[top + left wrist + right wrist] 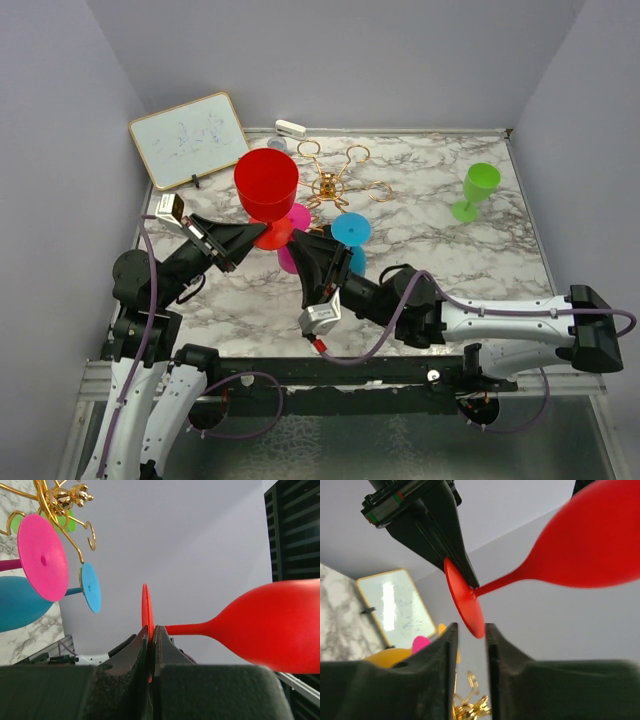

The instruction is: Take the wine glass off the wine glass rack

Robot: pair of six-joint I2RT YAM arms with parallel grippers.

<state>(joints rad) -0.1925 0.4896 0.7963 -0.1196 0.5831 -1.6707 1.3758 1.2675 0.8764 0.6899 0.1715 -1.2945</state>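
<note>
One hand (151,631), the left, pinches wine glass (270,625) foot.

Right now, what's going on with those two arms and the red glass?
The left pincer is clamped shut on the foot of the red wine glass, holding it up clear of the gold wine glass rack. The right pincer sits open at the foot's edge, not gripping. A pink glass and a blue glass hang on the rack.

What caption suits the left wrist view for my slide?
Left claw grips the red wine glass by its foot; pink glass and blue glass near the gold rack.
</note>
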